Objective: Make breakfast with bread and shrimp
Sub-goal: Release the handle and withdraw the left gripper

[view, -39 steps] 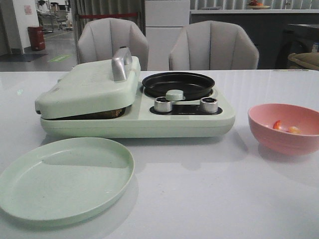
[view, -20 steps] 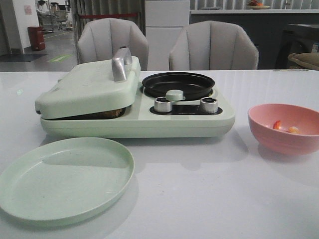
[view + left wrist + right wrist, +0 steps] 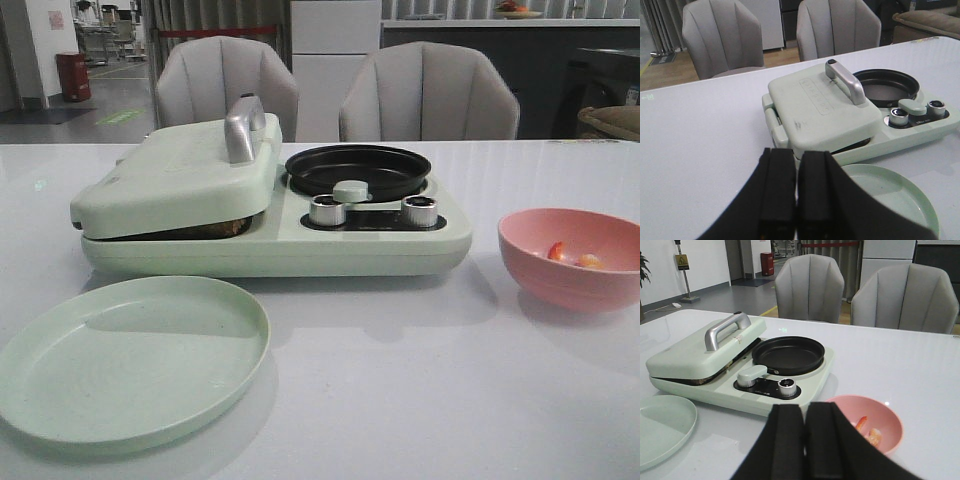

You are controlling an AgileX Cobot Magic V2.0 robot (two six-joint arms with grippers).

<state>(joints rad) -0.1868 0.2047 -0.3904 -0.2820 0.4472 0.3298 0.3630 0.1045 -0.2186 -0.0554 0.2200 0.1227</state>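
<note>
On the white table [image 3: 420,380], right of the pale green breakfast maker [image 3: 270,215], a pink bowl [image 3: 572,258] holds the shrimp [image 3: 570,255], small orange-red curls; dark bread [image 3: 200,229] edge peeks under the nearly closed lid [image 3: 175,180]. Both the left gripper [image 3: 796,192] and the right gripper [image 3: 805,440] have their fingers pressed together, holding nothing; an empty green plate [image 3: 130,360] sits in front.

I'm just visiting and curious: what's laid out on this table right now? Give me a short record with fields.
appliance: pale green breakfast maker, its silver-handled lid nearly shut over something brown
pan: black round pan, empty, on the maker's right half
shrimp: orange-red shrimp in a pink bowl, right of the maker
plate: green plate, empty, in front of the maker
left gripper: shut, holding nothing
right gripper: shut, holding nothing
</note>
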